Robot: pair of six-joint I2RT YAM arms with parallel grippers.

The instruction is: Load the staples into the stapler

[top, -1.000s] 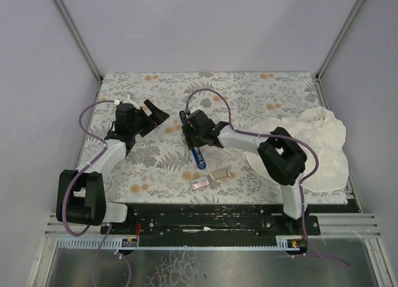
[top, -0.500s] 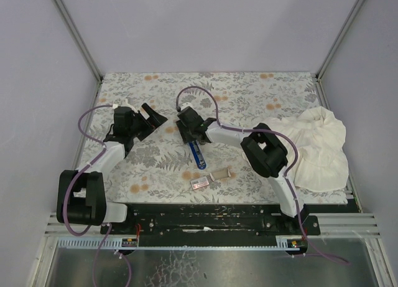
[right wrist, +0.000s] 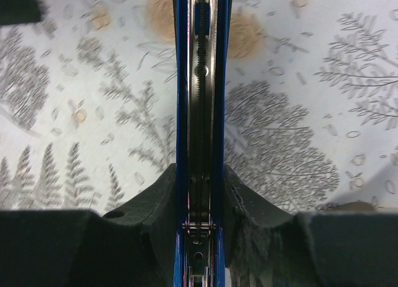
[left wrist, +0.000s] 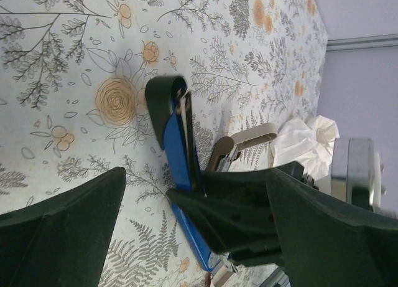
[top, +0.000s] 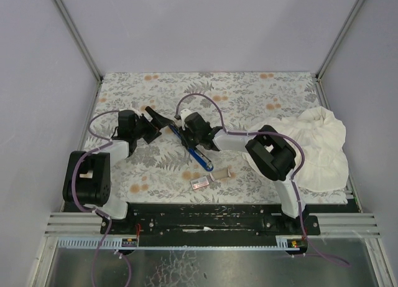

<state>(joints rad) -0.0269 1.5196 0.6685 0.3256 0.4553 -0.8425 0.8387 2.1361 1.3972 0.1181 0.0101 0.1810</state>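
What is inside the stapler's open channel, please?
In the stapler, held by the right gripper, a metal rail with a long coiled spring shows; whether anything lies beneath cannot be seen.

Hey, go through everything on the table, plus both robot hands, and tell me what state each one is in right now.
stapler: opened, metal channel exposed, gripped by the right hand.
right hand: shut on the stapler.
left hand: open, holding nothing.
staple box: lying flat, untouched.
cardboard tray: lying beside the staple box, apart from it.
cloth: crumpled at the right edge of the table.
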